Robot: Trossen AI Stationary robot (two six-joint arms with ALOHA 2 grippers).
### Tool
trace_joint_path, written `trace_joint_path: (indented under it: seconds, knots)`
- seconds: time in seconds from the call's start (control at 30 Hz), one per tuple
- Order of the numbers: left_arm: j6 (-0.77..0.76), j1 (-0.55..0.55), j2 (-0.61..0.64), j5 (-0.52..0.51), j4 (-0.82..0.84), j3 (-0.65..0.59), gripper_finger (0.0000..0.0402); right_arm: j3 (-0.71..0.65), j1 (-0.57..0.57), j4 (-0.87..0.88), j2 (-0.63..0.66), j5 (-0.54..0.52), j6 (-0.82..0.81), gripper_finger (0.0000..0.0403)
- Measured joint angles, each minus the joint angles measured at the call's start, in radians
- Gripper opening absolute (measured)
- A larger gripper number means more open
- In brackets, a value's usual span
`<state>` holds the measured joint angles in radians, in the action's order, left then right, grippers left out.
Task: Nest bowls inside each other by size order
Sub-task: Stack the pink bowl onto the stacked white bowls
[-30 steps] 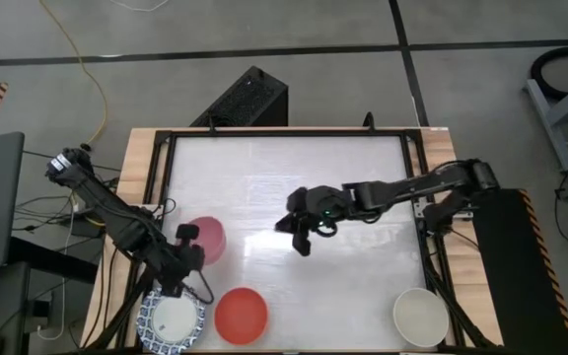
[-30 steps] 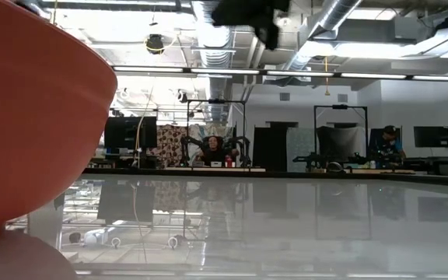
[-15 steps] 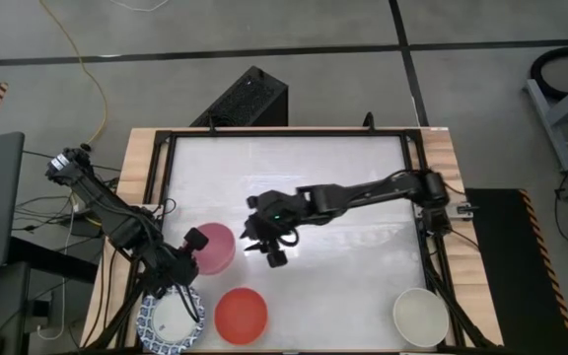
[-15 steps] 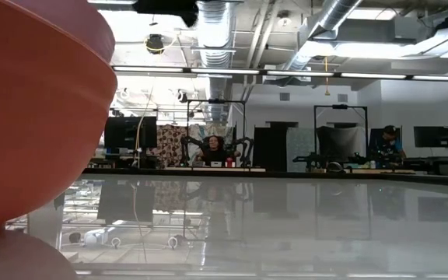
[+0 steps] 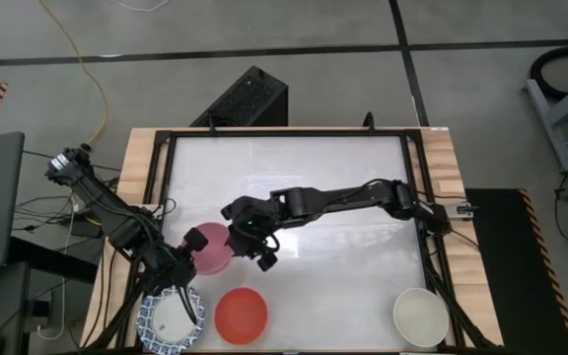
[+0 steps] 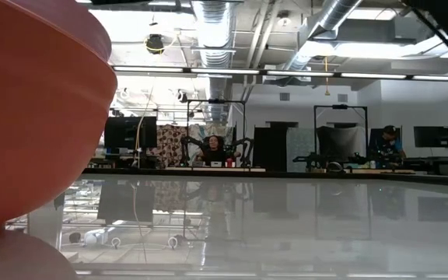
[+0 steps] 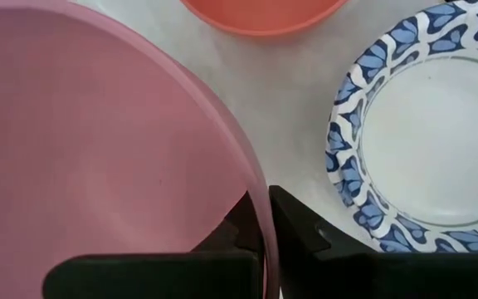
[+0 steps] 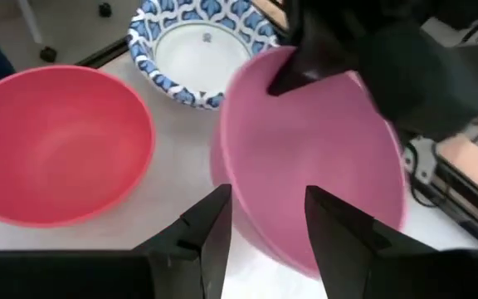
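Left gripper (image 5: 187, 264) clamped on rim of pink bowl (image 5: 208, 248), holding it tilted above table (image 5: 343, 197), near left. Right gripper (image 5: 254, 248) reaching across, fingers apart, straddling bowl's opposite rim. Red bowl (image 5: 240, 315) on table near edge, left of centre. Blue-patterned bowl (image 5: 171, 321) at near left corner. Cream bowl (image 5: 420, 316) near right corner.
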<state>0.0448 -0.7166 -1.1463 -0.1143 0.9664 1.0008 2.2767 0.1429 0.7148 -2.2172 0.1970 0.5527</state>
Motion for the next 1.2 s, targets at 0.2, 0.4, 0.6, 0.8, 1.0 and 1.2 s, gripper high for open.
trace_joint_path:
  seconds: [0.2,0.4,0.6,0.8,1.0,1.2]
  knots:
    - [0.005,0.0,0.0,-0.002,0.006,0.0,0.0,0.026,0.001,0.006,-0.048,0.058,0.006,0.0173]
    - [0.005,0.0,0.0,-0.002,0.003,0.0,0.0,0.026,0.0,0.01,-0.071,0.058,0.009,0.0173]
    - [0.039,0.0,0.0,0.004,-0.002,0.0,0.0,0.027,0.004,-0.001,-0.09,0.003,0.041,0.0163]
    - [0.064,0.0,0.0,0.01,-0.023,-0.001,0.0,0.026,0.017,0.016,-0.095,-0.06,0.067,0.0091]
    - [0.072,0.002,0.0,0.007,-0.023,-0.001,0.0,0.024,0.019,0.038,-0.096,-0.042,0.073,0.0018]
    - [0.094,0.002,-0.001,-0.019,-0.029,-0.001,0.0001,0.025,0.026,0.059,-0.095,-0.052,0.056,0.0014]
